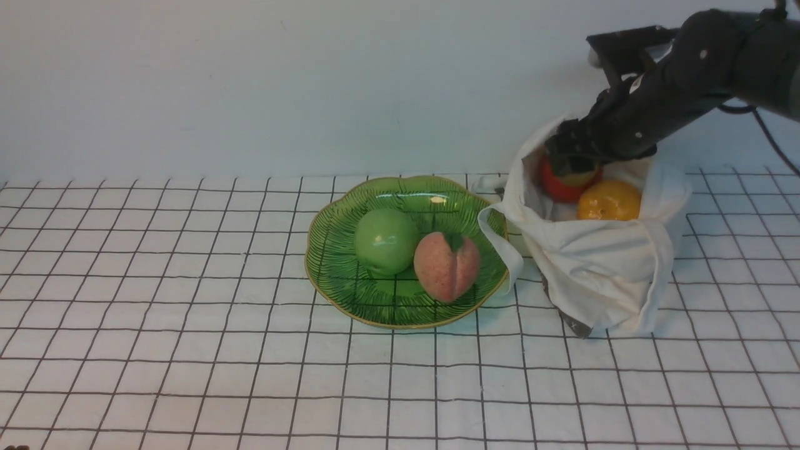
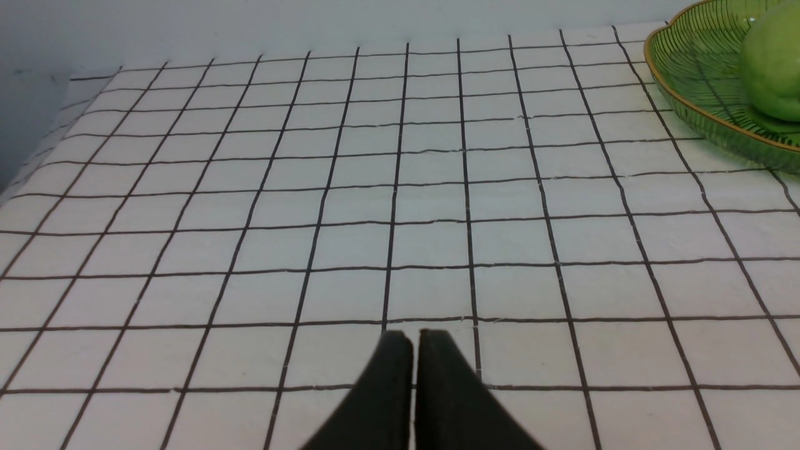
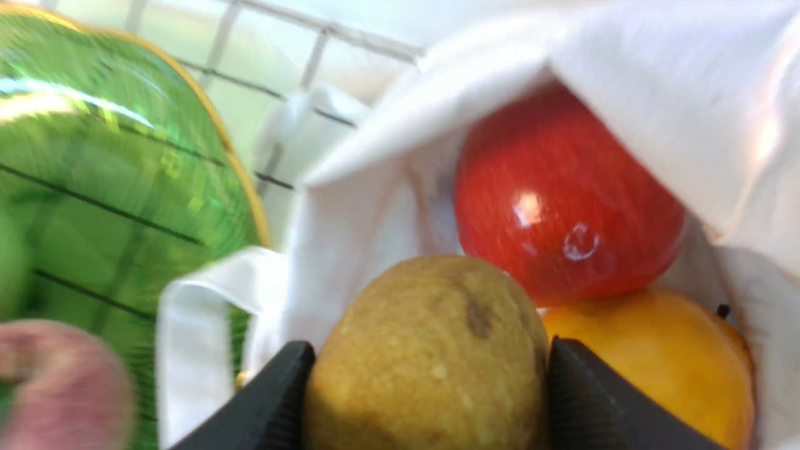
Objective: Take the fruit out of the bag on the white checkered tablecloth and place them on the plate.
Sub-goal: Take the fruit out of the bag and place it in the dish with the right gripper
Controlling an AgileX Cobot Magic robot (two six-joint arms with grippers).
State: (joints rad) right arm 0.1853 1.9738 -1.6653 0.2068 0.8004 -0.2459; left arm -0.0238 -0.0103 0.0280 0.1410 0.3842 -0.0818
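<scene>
Right gripper (image 3: 431, 349) gripping kiwi (image 3: 428, 381), long axis unclear

The front view crops the right arm (image 1: 772, 59); the wrist blurs the peach (image 3: 69, 387).

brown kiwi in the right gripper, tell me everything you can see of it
The kiwi is a rounded oval, dull brown-olive with a golden tone, and has a darker blotch near one end. Its skin looks smooth and hard, like a toy's, with a faint sheen. The right gripper has it clamped, one finger against each side, at the mouth of the white bag. In the right wrist view it partly covers the orange fruit; its lower end is cut off.
</scene>
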